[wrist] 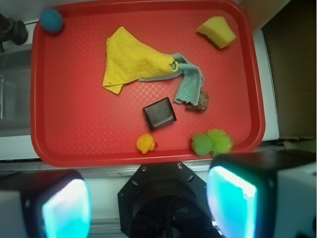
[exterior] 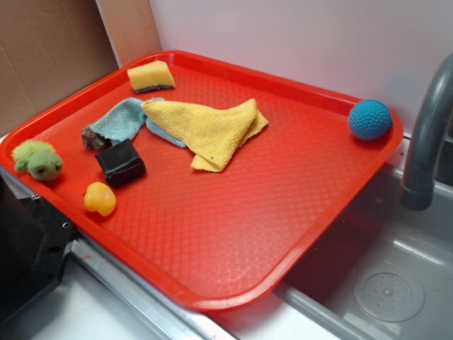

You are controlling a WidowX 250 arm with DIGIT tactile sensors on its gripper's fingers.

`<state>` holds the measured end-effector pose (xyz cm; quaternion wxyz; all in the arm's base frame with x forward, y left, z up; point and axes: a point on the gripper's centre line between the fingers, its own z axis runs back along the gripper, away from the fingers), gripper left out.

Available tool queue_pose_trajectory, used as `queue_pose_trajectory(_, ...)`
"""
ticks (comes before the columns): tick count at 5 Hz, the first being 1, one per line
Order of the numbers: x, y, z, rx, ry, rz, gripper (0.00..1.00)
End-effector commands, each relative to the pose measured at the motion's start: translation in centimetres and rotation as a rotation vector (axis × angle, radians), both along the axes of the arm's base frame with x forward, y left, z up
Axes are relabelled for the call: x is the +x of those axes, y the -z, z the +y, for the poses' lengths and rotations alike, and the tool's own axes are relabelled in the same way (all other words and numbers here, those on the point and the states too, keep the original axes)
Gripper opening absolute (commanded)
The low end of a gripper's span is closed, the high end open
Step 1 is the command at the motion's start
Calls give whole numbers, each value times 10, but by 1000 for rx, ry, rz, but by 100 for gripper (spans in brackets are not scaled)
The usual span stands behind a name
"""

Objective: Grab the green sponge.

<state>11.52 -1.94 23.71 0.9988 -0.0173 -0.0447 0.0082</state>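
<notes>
far off, green sponge (exterior: 151,76) (wrist: 217,31), tray (exterior: 283,205) (wrist: 74,124) corner

We found no readable text, label, brand, number or sign on anything in either view; every surface we saw was unmarked

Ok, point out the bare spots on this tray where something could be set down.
The widest bare patch on the red tray is the near half, between the yellow cloth, the blue ball and the front rim. It is crowded on the far left side: green sponge, teal cloth, black block, yellow duck, green plush toy.
</notes>
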Motion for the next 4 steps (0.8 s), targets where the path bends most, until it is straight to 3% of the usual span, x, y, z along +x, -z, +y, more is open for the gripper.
queue_pose_trajectory(1,0,0,0,0,0,0,100)
queue_pose_trajectory(2,42,15,18,74,116,-113,100)
queue_pose_trajectory(3,65,27,41,135,187,-201,100)
queue_pose_trajectory(4,93,54,64,186,224,-231,100)
